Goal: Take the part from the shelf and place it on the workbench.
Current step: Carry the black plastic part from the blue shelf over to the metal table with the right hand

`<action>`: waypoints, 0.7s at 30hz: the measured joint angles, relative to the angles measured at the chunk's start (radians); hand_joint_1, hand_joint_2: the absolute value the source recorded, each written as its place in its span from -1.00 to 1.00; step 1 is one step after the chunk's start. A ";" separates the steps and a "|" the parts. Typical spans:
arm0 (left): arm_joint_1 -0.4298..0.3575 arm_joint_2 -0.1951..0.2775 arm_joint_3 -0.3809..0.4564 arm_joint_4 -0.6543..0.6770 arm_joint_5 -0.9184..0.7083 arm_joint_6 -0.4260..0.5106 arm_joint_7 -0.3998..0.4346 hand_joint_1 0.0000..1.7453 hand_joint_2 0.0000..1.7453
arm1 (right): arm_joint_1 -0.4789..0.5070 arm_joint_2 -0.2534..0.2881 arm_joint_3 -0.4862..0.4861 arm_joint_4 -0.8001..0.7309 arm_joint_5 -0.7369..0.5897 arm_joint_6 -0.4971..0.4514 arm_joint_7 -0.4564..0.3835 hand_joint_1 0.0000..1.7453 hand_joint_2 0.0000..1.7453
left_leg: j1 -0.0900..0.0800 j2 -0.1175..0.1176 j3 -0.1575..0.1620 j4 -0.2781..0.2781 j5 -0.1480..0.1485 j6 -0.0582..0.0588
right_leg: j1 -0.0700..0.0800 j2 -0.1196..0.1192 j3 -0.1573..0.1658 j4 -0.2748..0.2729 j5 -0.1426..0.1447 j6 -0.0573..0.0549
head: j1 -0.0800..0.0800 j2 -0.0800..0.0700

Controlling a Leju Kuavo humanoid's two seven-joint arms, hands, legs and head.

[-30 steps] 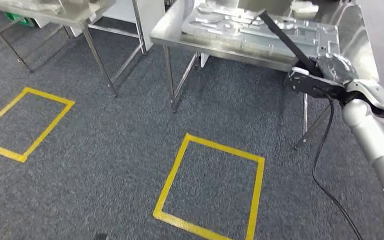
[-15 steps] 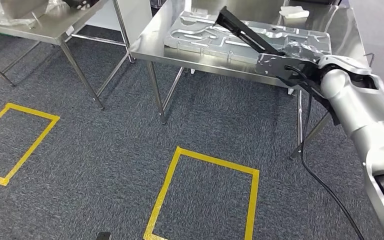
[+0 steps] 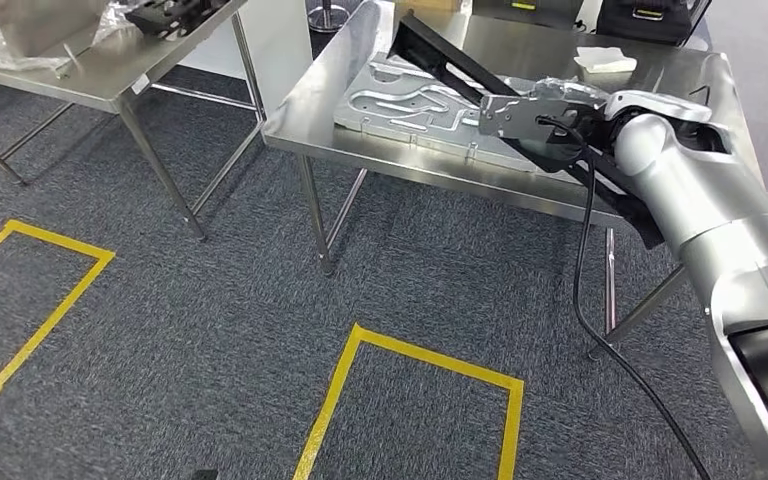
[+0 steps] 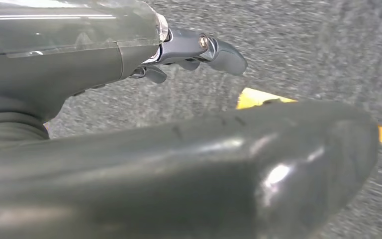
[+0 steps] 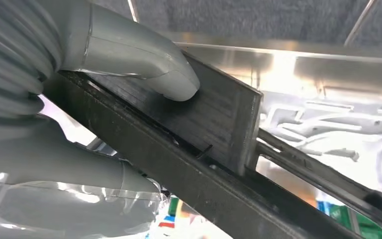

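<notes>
Part (image 3: 440, 58) was off the shelf, clamped in my right robot hand (image 3: 550, 105) and hanging over the surface (image 3: 305, 105) above a metal tray (image 3: 400, 95); set-down left, left robot hand (image 4: 199, 50) empty.

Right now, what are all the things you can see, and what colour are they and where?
Long part: one, black, held by the right hand, slanting above the near workbench.
Moulded metal tray: one, silver, lying on the near workbench.
Workbench: one, shiny steel, straight ahead.
Second steel table: one, silver, to the left.
Folded cloth: one, white, far side of the near workbench.
Floor squares: two, yellow tape outlines, on the grey carpet.
Cable: one, black, hanging from the right arm.
Right hand: grey and black, gripping the long part.
Left hand: dark grey, hanging over the carpet, holding nothing.
</notes>
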 joint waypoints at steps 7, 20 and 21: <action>-0.013 0.000 0.000 0.000 0.001 0.000 0.000 -1.00 -1.00 | -0.052 -0.010 0.002 -0.030 0.009 -0.029 0.001 1.00 1.00 | 0.004 0.012 -0.122 0.268 -0.024 -0.033 | -0.001 0.015 0.084 -0.016 -0.052 -0.045 | 0.000 0.000; -0.001 -0.005 0.019 0.000 0.021 0.001 0.005 -1.00 -1.00 | -0.064 -0.022 0.017 -0.046 0.011 -0.021 -0.008 1.00 1.00 | -0.004 0.015 -0.210 0.039 0.172 0.015 | 0.001 0.024 0.167 0.107 -0.145 0.002 | 0.000 0.000; -0.002 -0.006 0.021 0.000 0.021 0.002 0.004 -1.00 -1.00 | -0.068 -0.022 0.017 -0.047 0.010 -0.021 -0.009 1.00 1.00 | -0.003 0.015 -0.194 0.036 0.160 0.017 | -0.001 0.020 0.122 0.173 -0.146 0.004 | 0.001 0.000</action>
